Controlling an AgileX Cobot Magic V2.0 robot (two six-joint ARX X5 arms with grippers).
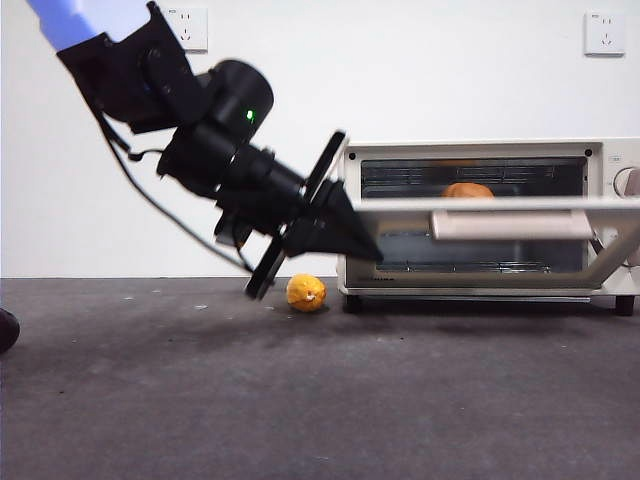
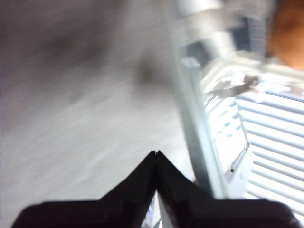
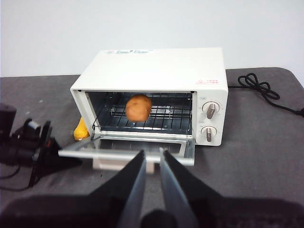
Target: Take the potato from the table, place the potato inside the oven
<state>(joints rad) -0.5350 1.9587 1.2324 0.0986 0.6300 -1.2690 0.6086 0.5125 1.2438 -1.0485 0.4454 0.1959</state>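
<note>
The orange-brown potato [image 1: 468,190] lies on the wire rack inside the cream-white oven [image 1: 480,148], also visible in the right wrist view [image 3: 138,107] and as a blur in the left wrist view [image 2: 287,33]. The oven door [image 1: 500,205] hangs open, roughly level, with its beige handle facing out. My left gripper [image 1: 372,252] is shut and empty, its tips touching [image 2: 156,154] right at the door's left end. My right gripper [image 3: 152,154] hangs back in front of the oven, open by a narrow gap and holding nothing.
A small bright yellow lumpy ball [image 1: 306,292] sits on the dark grey table [image 1: 300,400] by the oven's left foot. A black power cable [image 3: 261,88] coils behind the oven's right side. A dark object [image 1: 5,330] shows at the left edge.
</note>
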